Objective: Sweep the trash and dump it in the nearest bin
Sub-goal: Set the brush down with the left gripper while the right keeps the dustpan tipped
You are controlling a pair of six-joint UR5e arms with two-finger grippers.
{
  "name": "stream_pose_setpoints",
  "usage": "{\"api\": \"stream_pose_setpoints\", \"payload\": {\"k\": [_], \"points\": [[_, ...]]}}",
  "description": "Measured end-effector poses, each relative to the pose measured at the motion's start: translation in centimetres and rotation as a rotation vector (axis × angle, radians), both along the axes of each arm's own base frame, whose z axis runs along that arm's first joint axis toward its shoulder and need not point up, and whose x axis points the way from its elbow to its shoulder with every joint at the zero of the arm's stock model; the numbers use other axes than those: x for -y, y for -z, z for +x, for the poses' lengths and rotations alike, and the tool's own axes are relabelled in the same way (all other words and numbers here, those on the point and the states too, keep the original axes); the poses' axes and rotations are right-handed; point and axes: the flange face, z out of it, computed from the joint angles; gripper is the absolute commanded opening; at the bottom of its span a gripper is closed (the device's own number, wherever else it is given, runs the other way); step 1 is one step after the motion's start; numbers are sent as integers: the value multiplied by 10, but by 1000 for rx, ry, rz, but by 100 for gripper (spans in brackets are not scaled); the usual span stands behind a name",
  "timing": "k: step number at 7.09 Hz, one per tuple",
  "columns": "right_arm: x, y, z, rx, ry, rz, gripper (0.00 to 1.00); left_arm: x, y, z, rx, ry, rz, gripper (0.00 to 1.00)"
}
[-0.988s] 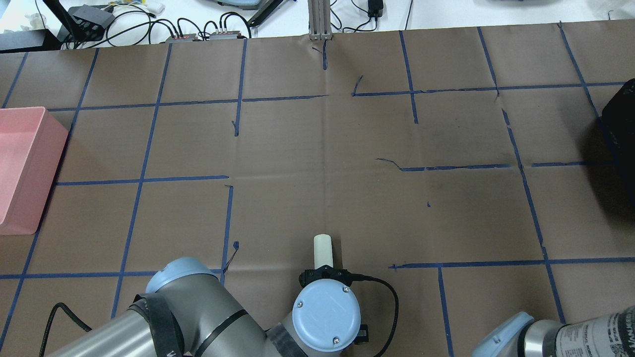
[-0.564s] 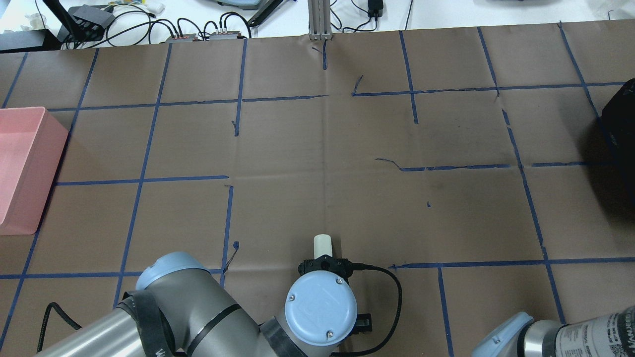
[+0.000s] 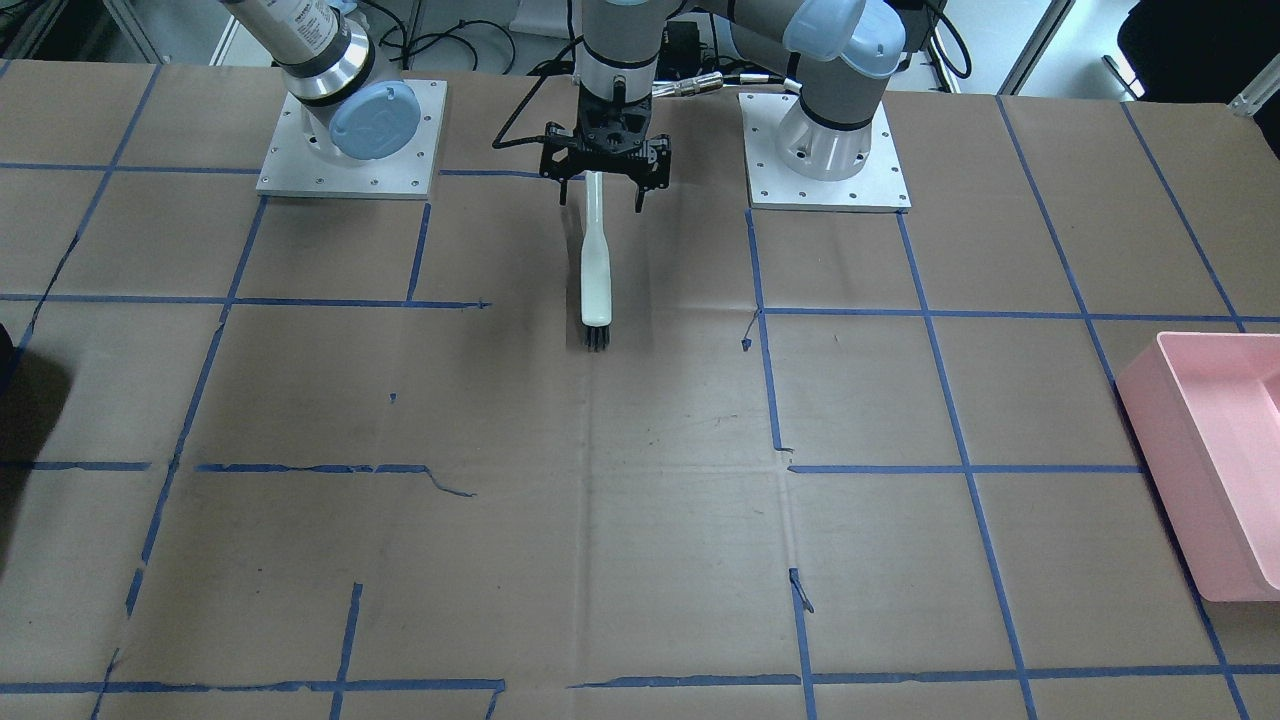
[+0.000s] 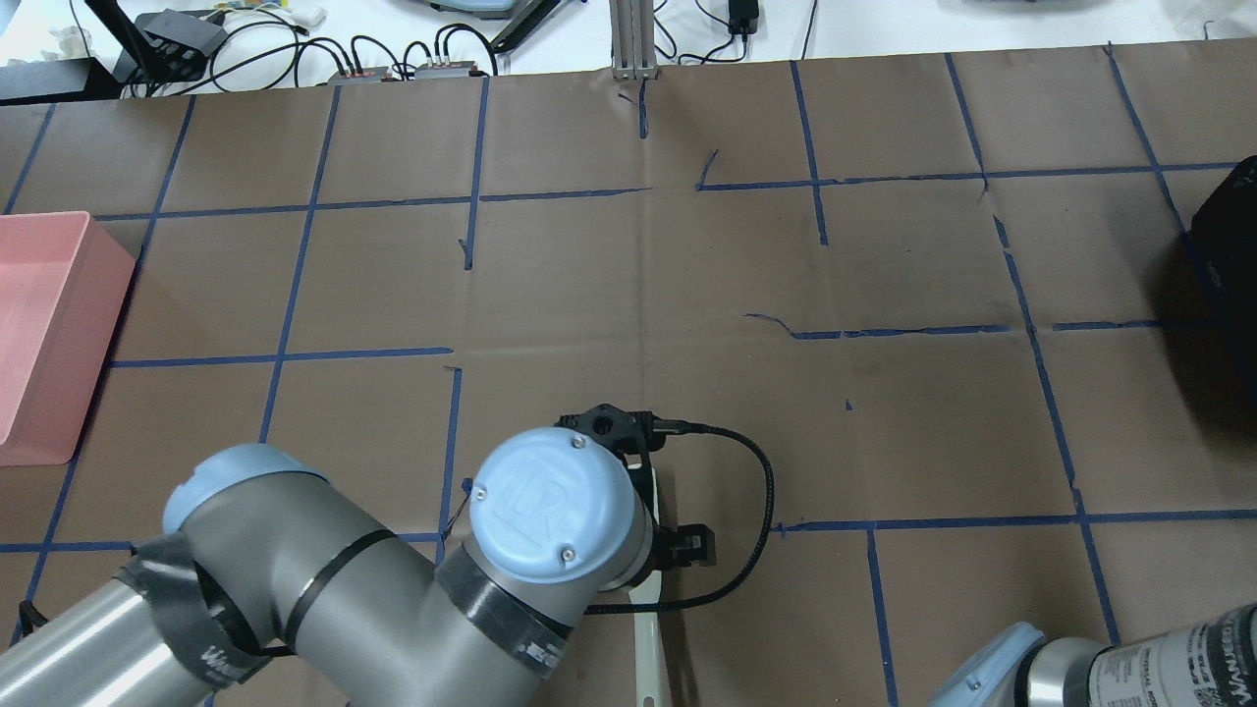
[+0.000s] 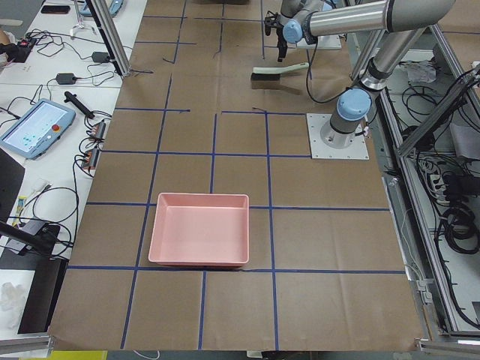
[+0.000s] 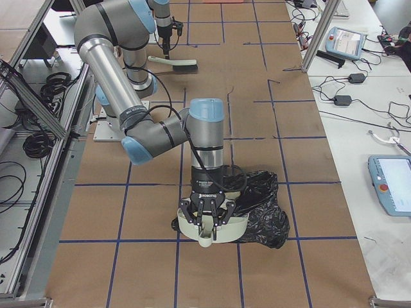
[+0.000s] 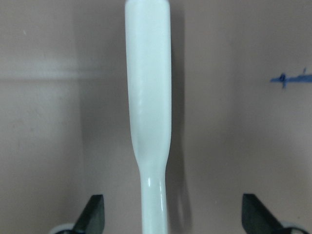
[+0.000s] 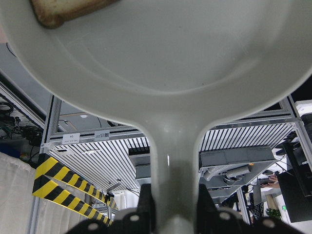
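One piece of bread (image 8: 63, 12) lies in the dustpan (image 8: 165, 73), at the lip farthest from the handle, so you are at the dump step and it is not yet done. Of the other trash (a second bread piece and the potato) no view shows anything, so don't assume it has gone into the black bag (image 6: 260, 202). Your right gripper (image 8: 174, 202) is clenched on the pan's handle, one finger pressed to each side of it. The right arm folds at the elbow and its wrist is steeply tilted, with the gripper pointing well off straight down and the pan hanging under it, against the side of the black bag that faces the robot. Whether the pan's lip is over the bag's mouth, I cannot tell. The next move likely calls for carrying the pan over that mouth and tipping the lip down until the bread slides off. Your left gripper (image 3: 601, 200) is well apart from the black bag, close in front of the robot's bases. It points down over the brush (image 3: 597, 270), which lies flat. Its fingers (image 7: 92, 214) are spread wide to either side of the white handle, gripping nothing. The pink bin (image 5: 199, 232) sits at the table's end opposite the black bag.
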Motion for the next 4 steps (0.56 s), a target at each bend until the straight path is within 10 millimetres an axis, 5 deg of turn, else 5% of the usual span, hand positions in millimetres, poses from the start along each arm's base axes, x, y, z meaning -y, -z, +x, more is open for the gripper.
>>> {"api": "stream_pose_setpoints", "payload": {"k": [4], "points": [[8, -3, 7, -36, -17, 5, 2, 71, -58, 85, 54, 167, 38, 99]]}}
